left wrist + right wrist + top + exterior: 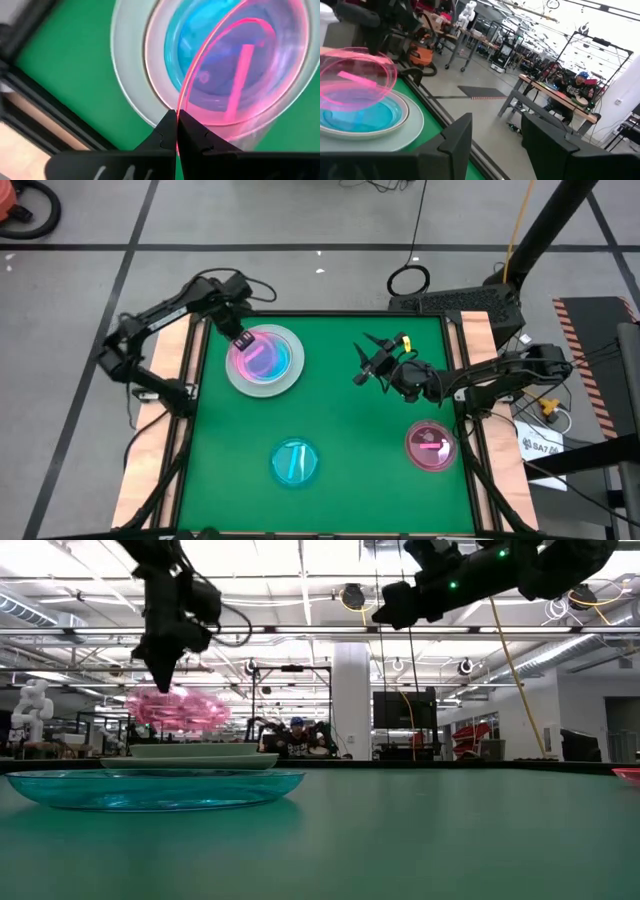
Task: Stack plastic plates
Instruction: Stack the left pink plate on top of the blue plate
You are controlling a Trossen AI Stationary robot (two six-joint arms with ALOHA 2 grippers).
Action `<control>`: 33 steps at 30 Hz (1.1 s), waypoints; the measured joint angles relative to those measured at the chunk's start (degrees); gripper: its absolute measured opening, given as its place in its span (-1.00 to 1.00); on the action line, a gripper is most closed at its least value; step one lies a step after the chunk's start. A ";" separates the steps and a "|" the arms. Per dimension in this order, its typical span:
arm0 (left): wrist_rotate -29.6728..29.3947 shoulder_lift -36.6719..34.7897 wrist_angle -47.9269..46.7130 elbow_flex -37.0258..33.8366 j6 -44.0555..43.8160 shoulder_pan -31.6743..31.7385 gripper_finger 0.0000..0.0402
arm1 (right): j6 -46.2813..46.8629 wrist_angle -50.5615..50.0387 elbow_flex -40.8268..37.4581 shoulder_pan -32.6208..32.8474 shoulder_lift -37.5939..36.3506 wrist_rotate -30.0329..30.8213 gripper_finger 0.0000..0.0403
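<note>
A stack of pale grey and white plates with a cyan plate on top stands on the green table's far left part. My left gripper is above the stack's left edge, shut on a translucent pink plate that hangs over the stack. A second cyan plate lies flat near the table's near edge. A second pink plate lies flat at the near right. My right gripper is open in the air over the table's far right part, touching nothing. My left gripper pinches the pink plate's rim between its two fingers, at the plate's left edge. The fingers come from above, pointing down. The plate is lifted clear above the stack, slightly tilted, and juts out sideways from the fingertips.
Wooden side rails and black frame bars border the table's left and right. Bare green surface lies between the stack and the two single plates. A person sits in the room far behind the table.
</note>
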 joint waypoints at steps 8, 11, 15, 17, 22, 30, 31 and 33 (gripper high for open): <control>2.17 4.41 -0.44 0.00 0.40 1.38 -0.99 | 0.02 -1.68 0.00 -0.02 0.00 0.13 -0.18; 2.30 5.51 -0.31 0.00 0.28 2.17 -0.99 | 0.02 -1.68 0.00 -0.02 0.00 0.13 -0.18; 2.32 6.70 -0.21 0.00 -0.58 3.09 -0.99 | 0.14 -1.71 0.00 -0.02 0.00 0.13 -0.18; 2.36 6.92 0.31 0.00 -1.19 3.36 -0.99 | 0.43 -1.92 0.00 -0.04 0.00 0.15 -0.18; 2.36 7.25 2.31 0.00 -2.54 3.40 -0.99 | 0.20 -1.98 0.00 -0.04 0.00 0.15 -0.18; 2.36 7.21 2.97 0.00 -2.74 3.37 -0.97 | 0.05 -2.08 0.00 -0.04 0.00 0.15 -0.18; 2.36 7.21 3.16 0.00 -2.97 3.37 -0.96 | 0.04 -2.09 0.00 -0.04 0.00 0.15 -0.18; 2.36 7.21 3.67 0.00 -3.72 3.35 -0.91 | 0.04 -2.08 0.00 -0.04 0.00 0.15 -0.18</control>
